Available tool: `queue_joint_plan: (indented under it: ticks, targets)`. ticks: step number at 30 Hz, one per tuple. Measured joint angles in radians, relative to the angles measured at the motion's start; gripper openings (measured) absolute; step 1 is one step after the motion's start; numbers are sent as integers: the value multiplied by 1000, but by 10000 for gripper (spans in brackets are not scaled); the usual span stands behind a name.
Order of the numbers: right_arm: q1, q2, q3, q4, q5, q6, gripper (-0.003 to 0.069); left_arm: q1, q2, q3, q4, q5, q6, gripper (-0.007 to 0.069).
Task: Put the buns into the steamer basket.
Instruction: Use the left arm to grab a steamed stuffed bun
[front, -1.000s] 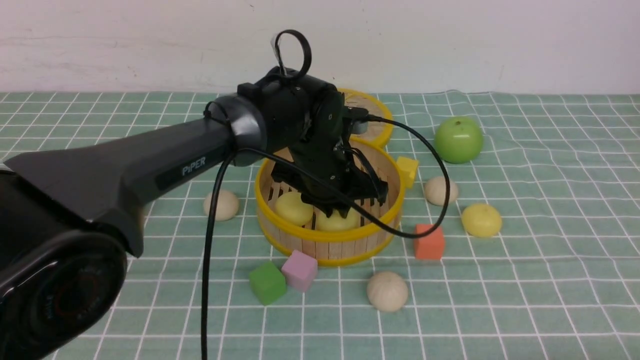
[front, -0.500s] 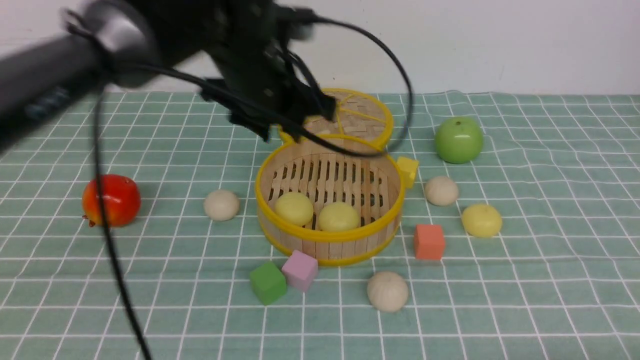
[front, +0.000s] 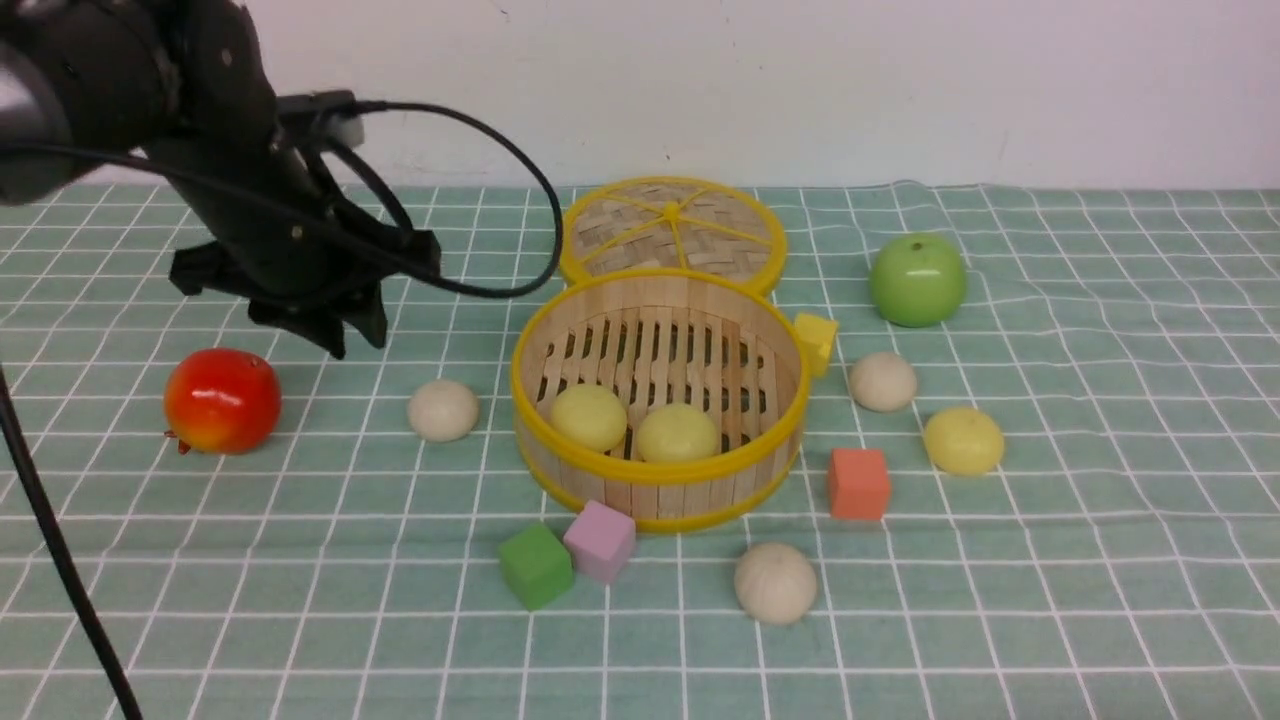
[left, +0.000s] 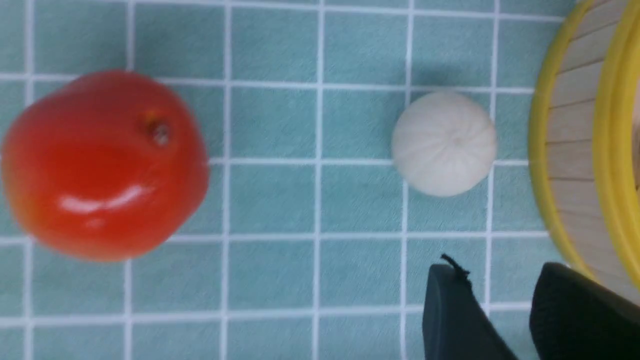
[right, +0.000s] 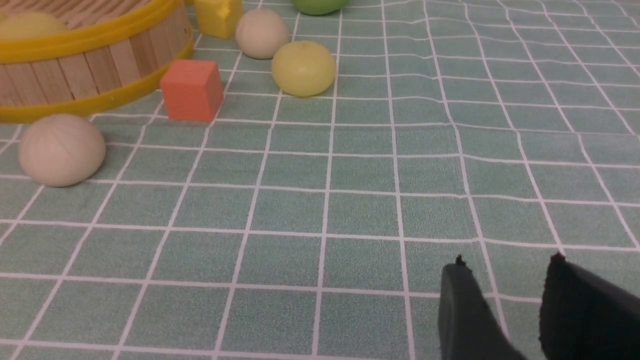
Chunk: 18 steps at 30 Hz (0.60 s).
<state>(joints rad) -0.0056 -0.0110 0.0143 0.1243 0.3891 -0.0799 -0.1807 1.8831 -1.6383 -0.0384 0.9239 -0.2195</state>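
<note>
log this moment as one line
steamer basket: two yellow buns inside | cloth: four buns outside | left gripper: open, empty, raised near red apple | right gripper: open, empty

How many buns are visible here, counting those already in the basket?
6. Two yellow buns sit in the steamer basket. Outside: an off-white bun to its left, another and a yellow one to its right, one in front. None appears hidden.

Random extras here: red apple (front: 222, 400) off on the left, green apple (front: 917, 279) back right, woven lid (front: 672, 228) lying flat at the back, yellow cube (front: 817, 340) and orange cube (front: 858, 483) right of centre, green cube (front: 535, 565) right up against the pink cube (front: 599, 541) in front, all on a green checked cloth (front: 1100, 500)
</note>
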Motion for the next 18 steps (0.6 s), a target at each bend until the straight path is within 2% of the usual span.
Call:
queue_joint_plan:
  ticks: [13,18]
  targets:
    - [0,0,0,0,0,0,239,-10,133,-50,38,-65,-26,237]
    - [0,0,0,0,0,0,239,-11,156,-67,-2,-74,-17,238]
